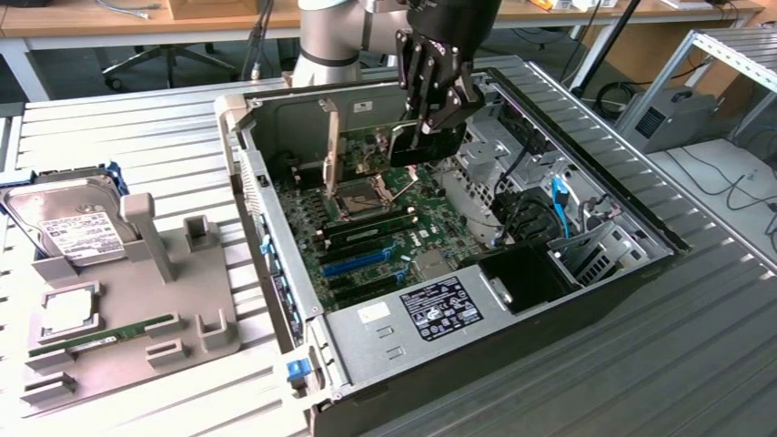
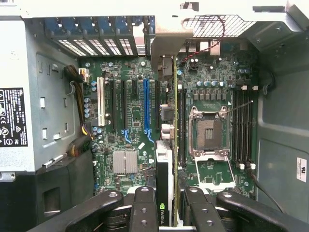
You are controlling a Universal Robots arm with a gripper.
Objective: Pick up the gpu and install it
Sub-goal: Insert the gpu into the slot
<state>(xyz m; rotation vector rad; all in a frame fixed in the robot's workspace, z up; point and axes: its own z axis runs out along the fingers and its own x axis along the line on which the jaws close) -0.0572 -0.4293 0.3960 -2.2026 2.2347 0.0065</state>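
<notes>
A: As we read it, the surface is a ribbed metal table [image 1: 692,364], with wooden desks [image 1: 73,18] and an office chair [image 1: 170,59] behind. An open PC case [image 1: 258,209] lies on its side on the table.

B: Around it?

A: Grey fixture tray [image 1: 146,291] at the exterior view's left, carrying a hard drive [image 1: 75,223], RAM stick [image 1: 104,335] and CPU [image 1: 71,309].

B: gpu?

A: We see the gpu [image 1: 431,146] [image 2: 163,169] hanging edge-down inside the case, above the motherboard [image 1: 388,228]. The gripper [image 1: 425,127] [image 2: 170,212] is clamped on it, a finger on each face.

B: Obstructions?

A: On the wrist view the card lines up between the blue slot [image 2: 146,104] and the CPU socket [image 2: 207,131]. Blue cables [image 1: 559,200] are on the exterior view's right. The power supply [image 1: 439,308] is well apart.
</notes>
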